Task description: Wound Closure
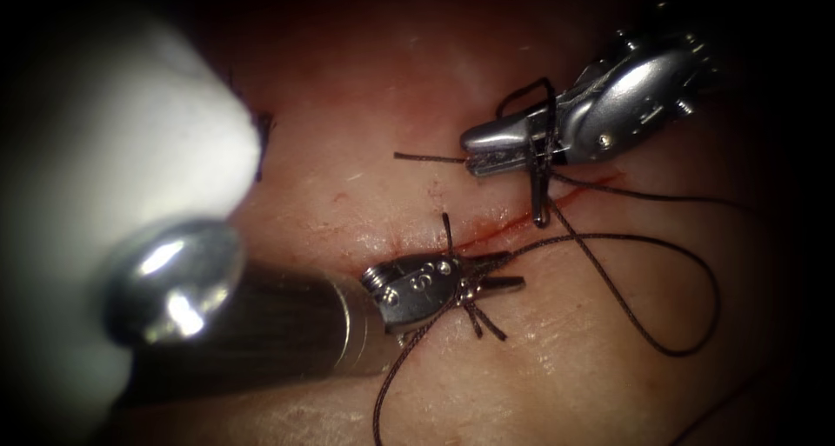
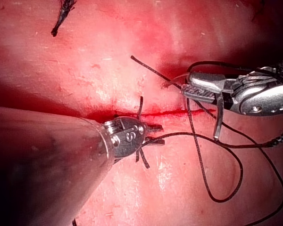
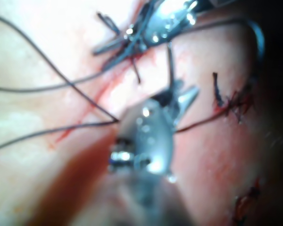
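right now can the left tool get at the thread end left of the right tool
Probably yes: the thread end lies over bare tissue above the cut, nothing between it and the left tool. The right tool, holding the needle, sits right at it, and thread crosses the left tool.

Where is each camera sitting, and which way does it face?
Endoscope: above and in front of the cut; left tool draped with thread, right tool holding the needle near one end, clear of tissue.
Left wrist: rides its shaft, facing the left tool.
Right wrist: rides its shaft, facing the right tool.
Shared: all show both tools by the cut.
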You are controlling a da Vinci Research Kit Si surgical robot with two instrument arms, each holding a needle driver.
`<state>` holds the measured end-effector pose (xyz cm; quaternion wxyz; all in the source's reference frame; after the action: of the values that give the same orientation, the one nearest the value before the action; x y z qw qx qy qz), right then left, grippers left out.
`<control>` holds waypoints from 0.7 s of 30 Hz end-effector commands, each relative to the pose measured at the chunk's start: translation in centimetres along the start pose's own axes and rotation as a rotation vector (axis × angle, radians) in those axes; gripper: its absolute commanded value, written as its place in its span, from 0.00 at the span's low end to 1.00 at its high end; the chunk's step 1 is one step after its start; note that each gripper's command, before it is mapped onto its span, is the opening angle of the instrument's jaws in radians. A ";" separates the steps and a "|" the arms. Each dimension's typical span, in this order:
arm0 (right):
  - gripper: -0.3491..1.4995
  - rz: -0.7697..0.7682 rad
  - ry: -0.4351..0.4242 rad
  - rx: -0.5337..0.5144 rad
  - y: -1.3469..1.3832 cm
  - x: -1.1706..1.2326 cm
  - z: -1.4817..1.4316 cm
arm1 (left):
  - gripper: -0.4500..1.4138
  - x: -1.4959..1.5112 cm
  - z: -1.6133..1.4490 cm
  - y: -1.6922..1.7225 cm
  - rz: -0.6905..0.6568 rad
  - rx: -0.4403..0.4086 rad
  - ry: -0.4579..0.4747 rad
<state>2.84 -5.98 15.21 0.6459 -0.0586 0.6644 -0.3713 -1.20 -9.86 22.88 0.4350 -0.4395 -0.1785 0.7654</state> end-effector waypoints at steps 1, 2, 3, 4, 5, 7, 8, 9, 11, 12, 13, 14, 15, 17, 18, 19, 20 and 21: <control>0.00 0.005 -0.012 -0.018 0.02 -0.05 -0.01 | 0.36 -0.10 0.07 0.06 -0.003 -0.002 -0.001; 0.00 0.005 -0.012 -0.018 0.02 -0.05 -0.01 | 0.36 -0.10 0.07 0.06 -0.003 -0.002 -0.001; 0.00 0.006 -0.016 -0.021 0.03 -0.05 -0.03 | 0.36 -0.10 0.07 0.06 -0.003 -0.002 -0.001; 0.00 0.007 -0.021 -0.024 0.04 -0.05 -0.05 | 0.36 -0.10 0.07 0.06 -0.003 -0.002 -0.001; 0.00 0.007 -0.023 -0.029 0.04 -0.06 -0.08 | 0.36 -0.10 0.07 0.06 -0.003 -0.002 -0.001; 0.00 0.000 -0.028 -0.021 0.01 -0.07 -0.15 | 0.36 -0.10 0.07 0.07 -0.002 -0.002 -0.001; 0.00 0.000 -0.028 -0.021 0.01 -0.07 -0.15 | 0.36 -0.10 0.07 0.07 -0.002 -0.002 -0.001; 0.00 -0.002 -0.031 -0.018 -0.02 -0.09 -0.19 | 0.36 -0.11 0.07 0.07 -0.002 -0.002 -0.001; 0.00 -0.003 -0.037 -0.007 -0.04 -0.10 -0.21 | 0.36 -0.11 0.07 0.07 -0.002 -0.002 -0.001; 0.00 -0.004 -0.040 -0.001 -0.05 -0.11 -0.22 | 0.36 -0.11 0.07 0.07 -0.002 -0.002 -0.001; 0.00 -0.005 -0.040 -0.001 -0.06 -0.12 -0.22 | 0.36 -0.11 0.07 0.07 -0.002 -0.002 -0.001; 0.00 -0.006 -0.041 -0.001 -0.07 -0.13 -0.23 | 0.36 -0.11 0.07 0.07 -0.002 -0.002 -0.001; 0.00 -0.007 -0.042 0.000 -0.07 -0.14 -0.23 | 0.36 -0.11 0.07 0.07 -0.002 -0.002 -0.001; 0.00 -0.007 -0.043 0.000 -0.08 -0.16 -0.21 | 0.36 -0.10 0.07 0.07 -0.002 -0.002 -0.001; 0.00 -0.008 -0.044 0.000 -0.09 -0.16 -0.20 | 0.36 -0.10 0.07 0.07 -0.003 -0.002 -0.001; 0.00 -0.008 -0.044 0.000 -0.09 -0.16 -0.20 | 0.36 -0.10 0.07 0.07 -0.003 -0.002 -0.001; 0.00 -0.008 -0.048 0.002 -0.09 -0.15 -0.19 | 0.36 -0.10 0.07 0.07 -0.003 0.001 0.000; 0.00 -0.008 -0.045 0.003 -0.09 -0.15 -0.18 | 0.36 -0.09 0.07 0.07 -0.003 0.001 0.000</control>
<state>2.60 -5.85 15.32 0.6607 -0.0697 0.6476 -0.3731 -1.21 -9.86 22.88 0.4350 -0.4396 -0.1773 0.7656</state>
